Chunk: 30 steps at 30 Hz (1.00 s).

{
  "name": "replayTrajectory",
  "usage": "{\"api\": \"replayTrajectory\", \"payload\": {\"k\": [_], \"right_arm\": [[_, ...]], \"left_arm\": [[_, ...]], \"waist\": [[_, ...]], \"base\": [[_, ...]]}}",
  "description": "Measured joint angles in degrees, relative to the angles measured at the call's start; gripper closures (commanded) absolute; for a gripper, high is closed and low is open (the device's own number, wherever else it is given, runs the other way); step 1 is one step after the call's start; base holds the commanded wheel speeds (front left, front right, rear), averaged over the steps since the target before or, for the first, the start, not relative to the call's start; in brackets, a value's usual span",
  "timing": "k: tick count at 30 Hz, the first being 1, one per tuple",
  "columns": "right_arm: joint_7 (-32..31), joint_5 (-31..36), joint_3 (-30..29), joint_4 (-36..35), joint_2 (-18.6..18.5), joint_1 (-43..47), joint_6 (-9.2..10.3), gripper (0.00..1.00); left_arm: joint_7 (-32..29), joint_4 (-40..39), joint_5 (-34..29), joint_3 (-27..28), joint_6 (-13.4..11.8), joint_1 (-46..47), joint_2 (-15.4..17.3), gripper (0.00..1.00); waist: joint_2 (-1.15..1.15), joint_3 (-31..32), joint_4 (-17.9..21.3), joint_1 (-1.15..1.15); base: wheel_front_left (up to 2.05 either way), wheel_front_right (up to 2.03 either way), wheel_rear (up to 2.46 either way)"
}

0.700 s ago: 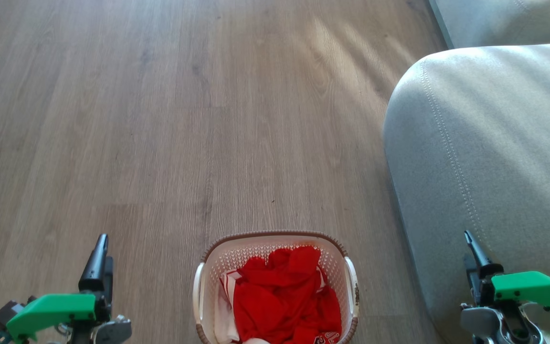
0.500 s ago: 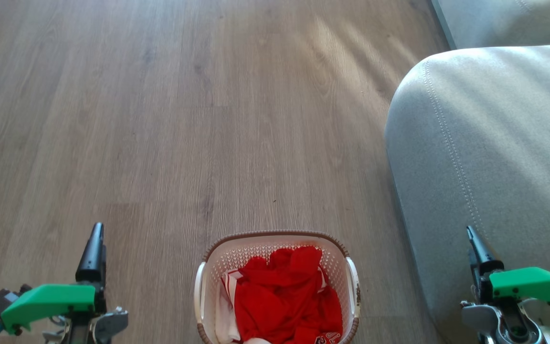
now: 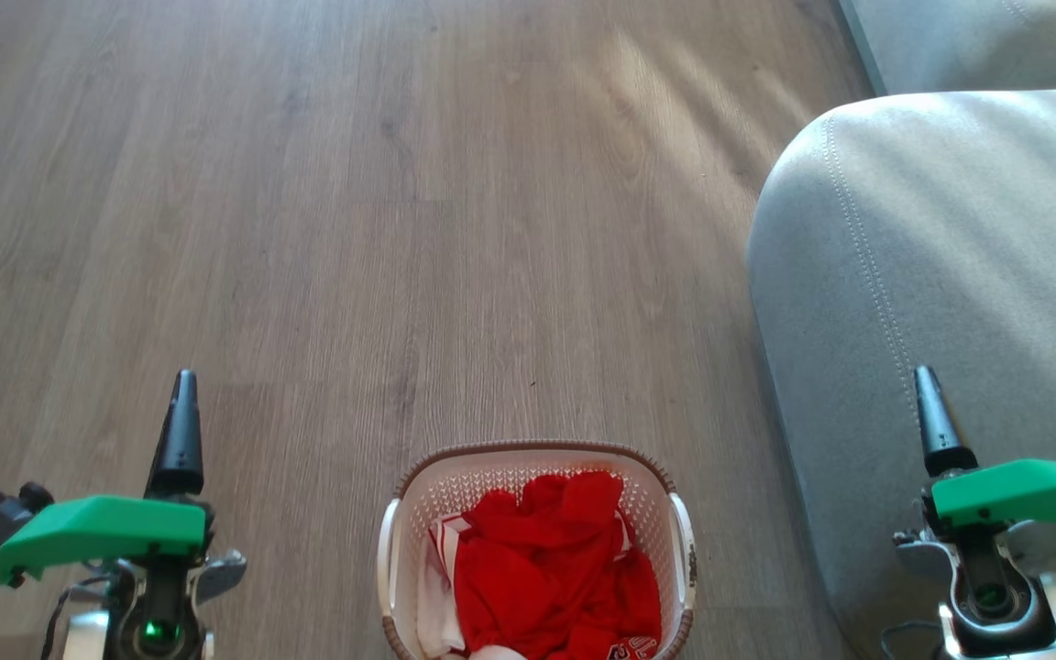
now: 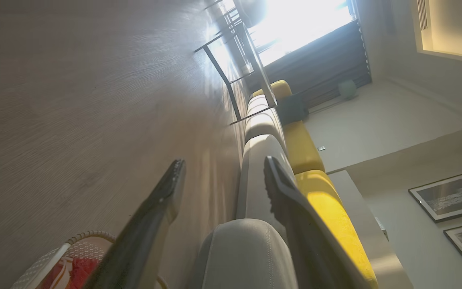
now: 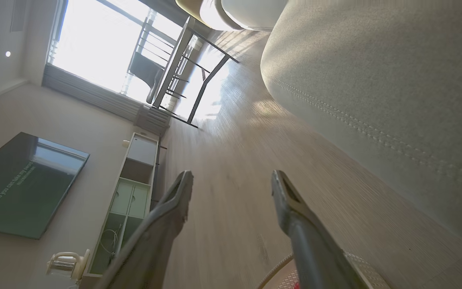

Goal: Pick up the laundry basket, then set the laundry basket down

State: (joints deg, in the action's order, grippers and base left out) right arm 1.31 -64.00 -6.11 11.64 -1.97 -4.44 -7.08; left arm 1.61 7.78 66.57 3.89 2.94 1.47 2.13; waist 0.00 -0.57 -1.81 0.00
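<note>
The laundry basket (image 3: 528,448) stands on the wood floor at the bottom middle of the head view, cream lattice walls under a brown rim, with red-and-white clothes (image 3: 555,568) heaped inside and a white handle on each side. My left gripper (image 3: 183,385) hovers to its left and my right gripper (image 3: 927,378) to its right, both apart from it. In the left wrist view the left gripper (image 4: 223,161) is open and empty, with the basket rim (image 4: 90,233) low on the left. The right gripper (image 5: 232,174) is also open, with the basket edge (image 5: 275,273) at the bottom.
A grey sofa arm (image 3: 950,275) bulges close on the right, just beside my right gripper. Bare wood floor (image 3: 354,229) stretches ahead and to the left. Farther off are yellow cushions (image 4: 319,200), a dark table frame (image 5: 199,88), a cabinet (image 5: 130,188) and a wall screen (image 5: 22,184).
Both grippers have moved up the head view, further forward beside the basket. The basket has stayed on the floor; the view itself shifted slightly.
</note>
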Motion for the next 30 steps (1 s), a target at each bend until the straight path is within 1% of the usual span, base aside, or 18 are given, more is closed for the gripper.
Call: {"api": "replayTrajectory", "payload": {"k": [6,9,15,19,20,23,26,30], "right_arm": [[1.15,5.38,0.19,-2.01,0.0,-0.1,0.0,0.0],[1.46,9.35,0.59,-3.04,0.0,-0.16,0.0,0.0],[2.41,15.39,1.44,-4.57,-0.01,-0.7,0.0,0.0],[3.18,20.79,3.97,-4.89,-0.05,-1.2,0.0,0.0],[3.18,20.79,3.97,-4.89,-0.05,-1.2,0.0,0.0],[3.67,24.01,4.82,-5.3,-0.05,-1.2,0.0,0.0],[4.27,27.33,5.84,-5.43,-0.07,-1.2,0.0,0.0],[4.93,29.74,6.31,-6.69,-0.08,-1.22,0.0,0.0]], "left_arm": [[0.7,-2.83,-6.61,-2.07,-2.25,0.16,-0.01,0.0],[1.25,-3.46,-8.16,-3.03,-3.57,0.45,0.0,0.0],[2.36,-5.25,-13.66,-4.2,-4.5,1.27,0.01,0.0],[3.05,-5.63,-18.59,-6.1,-4.69,1.36,0.01,0.0],[3.05,-5.63,-18.59,-6.1,-4.69,1.36,0.01,0.0],[3.53,-6.37,-23.02,-7.6,-5.08,1.7,0.03,0.0],[4.03,-6.94,-27.58,-9.62,-5.93,2.58,0.11,0.0],[4.59,-6.73,-31.26,-12.26,-7.84,3.0,0.6,0.0]], "waist": [[0.0,-0.03,-0.47,0.0],[0.0,-0.03,-0.67,0.0],[0.0,-0.08,-1.05,0.0],[0.0,-0.06,-1.16,0.0],[0.0,-0.06,-1.16,0.0],[0.0,-0.12,-1.17,0.0],[0.0,-0.13,-1.19,0.0],[0.0,-0.08,-1.23,0.0]], "base": [[0.0,0.0,0.0],[0.0,0.0,0.0],[0.0,0.0,0.0],[0.0,0.0,0.0],[0.0,0.0,0.0],[0.0,0.0,0.0],[0.0,0.0,0.0],[0.0,0.0,0.0]]}}
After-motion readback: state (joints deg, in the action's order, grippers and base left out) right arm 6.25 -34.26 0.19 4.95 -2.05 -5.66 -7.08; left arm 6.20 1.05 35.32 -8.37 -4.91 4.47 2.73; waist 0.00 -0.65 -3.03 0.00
